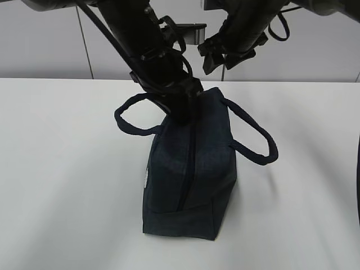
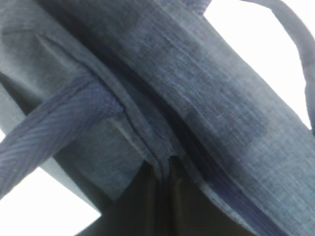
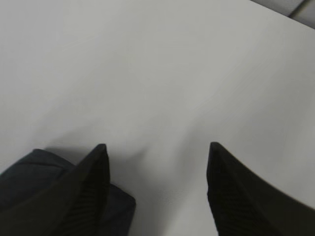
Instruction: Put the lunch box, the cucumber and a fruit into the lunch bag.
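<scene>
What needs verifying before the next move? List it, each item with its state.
1. Lunch bag upright on the table: ok.
2. Left gripper shut at the bag's top edge: ok; what it pinches: cannot tell.
3. Right gripper open, holding nothing: ok.
4. Right gripper clear of the bag, raised behind it: ok.
5. Zipper fully closed: cannot tell; the seam looks shut in the exterior view, the left wrist view is too close.
6. Lunch box, cucumber and fruit inside: cannot tell; none is in view.

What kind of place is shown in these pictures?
Probably a robot test bench or lab: a bare white table, plain grey wall panels behind it, and only a navy lunch bag on it.
</scene>
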Robot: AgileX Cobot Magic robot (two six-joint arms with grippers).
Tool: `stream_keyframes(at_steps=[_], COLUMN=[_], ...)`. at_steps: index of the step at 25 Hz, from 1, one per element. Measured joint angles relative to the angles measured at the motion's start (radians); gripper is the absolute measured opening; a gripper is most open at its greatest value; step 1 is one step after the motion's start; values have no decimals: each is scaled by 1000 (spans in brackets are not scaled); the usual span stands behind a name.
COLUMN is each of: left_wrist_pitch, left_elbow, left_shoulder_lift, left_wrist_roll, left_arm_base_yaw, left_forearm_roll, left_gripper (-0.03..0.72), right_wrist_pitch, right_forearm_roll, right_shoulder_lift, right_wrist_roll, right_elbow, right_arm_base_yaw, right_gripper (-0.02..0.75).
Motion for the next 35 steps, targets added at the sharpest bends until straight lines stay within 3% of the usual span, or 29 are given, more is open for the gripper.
stream_keyframes(at_steps=[5, 11, 16, 19, 24, 26, 35], left_wrist_pitch=[8, 8, 12, 12, 14, 14, 20], left_elbow=[0, 0, 0, 0, 0, 0, 0], left_shoulder_lift=[0, -3, -4, -6, -33, -57, -203], left_wrist_roll=[-35, -79, -155, -196, -246, -266, -305], left_arm_base_yaw=[0, 0, -2, -2, 2, 11, 76], left_forearm_roll=[57, 96, 138, 170, 246, 253, 259], left_gripper=[-9, -8, 1, 71, 344, 399, 435], right_wrist_pitch=[133, 153, 161, 161, 163, 163, 163], right_forearm_roll=[-129, -241, -258, -258, -258, -258, -258], right_shoulder_lift=[0, 0, -35, -86, -205, -257, -501], right_wrist_roll=[69, 135, 154, 157, 161, 161, 163], right_elbow=[-81, -114, -109, -71, 56, 111, 307], right_arm_base_yaw=[0, 0, 0, 0, 0, 0, 0], right_gripper=[468, 468, 468, 468, 468, 468, 468])
